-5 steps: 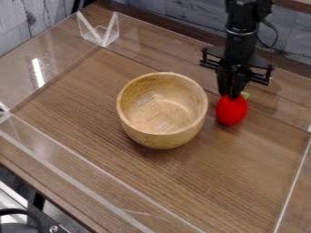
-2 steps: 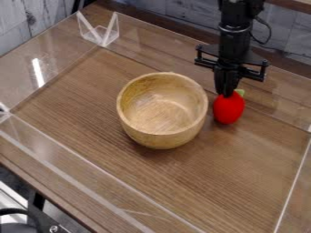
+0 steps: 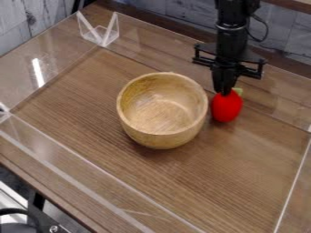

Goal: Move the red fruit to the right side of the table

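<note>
1 red fruit (image 3: 226, 107) stood on the table (image 3: 183, 187), just beside the right flank of the round wooden bowl (image 3: 162, 110) and near the table's far right part. The gripper (image 3: 226, 91) pointed straight down, clenched on the fruit's upper end; its dark fingers covered most of the leafy top, so little green showed.

The fruit looked like a small strawberry-shaped toy with a matte, soft skin, so it was probably light, squishy and not slick. Its body tapered toward the tip, which made the broad shoulder under the leaves the safest place to pinch. A hold lower down could squeeze it out.

The bowl was pale, smooth turned wood, thick-walled and empty. The table had brown wood grain and was fenced by low clear acrylic walls (image 3: 49, 56) that caught glare.
</note>
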{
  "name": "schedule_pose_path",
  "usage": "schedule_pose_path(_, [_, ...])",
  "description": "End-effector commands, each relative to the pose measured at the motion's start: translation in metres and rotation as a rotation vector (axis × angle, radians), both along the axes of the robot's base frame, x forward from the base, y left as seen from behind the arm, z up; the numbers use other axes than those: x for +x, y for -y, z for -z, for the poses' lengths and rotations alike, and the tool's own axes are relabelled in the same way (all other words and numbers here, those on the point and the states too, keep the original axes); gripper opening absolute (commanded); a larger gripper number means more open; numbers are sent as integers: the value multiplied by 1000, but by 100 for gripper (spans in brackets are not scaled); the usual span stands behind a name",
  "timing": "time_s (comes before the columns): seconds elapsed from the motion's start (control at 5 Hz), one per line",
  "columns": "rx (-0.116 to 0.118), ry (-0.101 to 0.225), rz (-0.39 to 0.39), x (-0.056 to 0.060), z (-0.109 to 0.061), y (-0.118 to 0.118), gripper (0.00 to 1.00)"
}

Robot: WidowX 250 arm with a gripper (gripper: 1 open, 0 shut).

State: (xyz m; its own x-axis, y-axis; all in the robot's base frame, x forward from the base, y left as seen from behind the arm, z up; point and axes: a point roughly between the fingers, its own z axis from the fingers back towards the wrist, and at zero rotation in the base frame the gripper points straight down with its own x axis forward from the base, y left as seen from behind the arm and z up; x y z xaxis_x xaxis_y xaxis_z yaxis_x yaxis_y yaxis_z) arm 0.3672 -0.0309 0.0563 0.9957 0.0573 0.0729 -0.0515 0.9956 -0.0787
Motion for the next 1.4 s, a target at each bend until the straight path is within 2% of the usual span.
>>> schedule_pose_path(0.0, [-8, 102, -14, 11, -35, -7, 0])
schedule_pose_path(0.2, [-12, 103, -14, 11, -35, -8, 0])
schedule_pose_path(0.4, [-29, 144, -7, 4, -58, -7, 0])
schedule_pose_path(0.6, [-47, 188, 12, -10, -85, -2, 0])
schedule_pose_path(1.0, [-80, 214, 71, -46, -106, 14, 0])
schedule_pose_path(1.2, [-90, 205, 116, -66, -106, 25, 0])
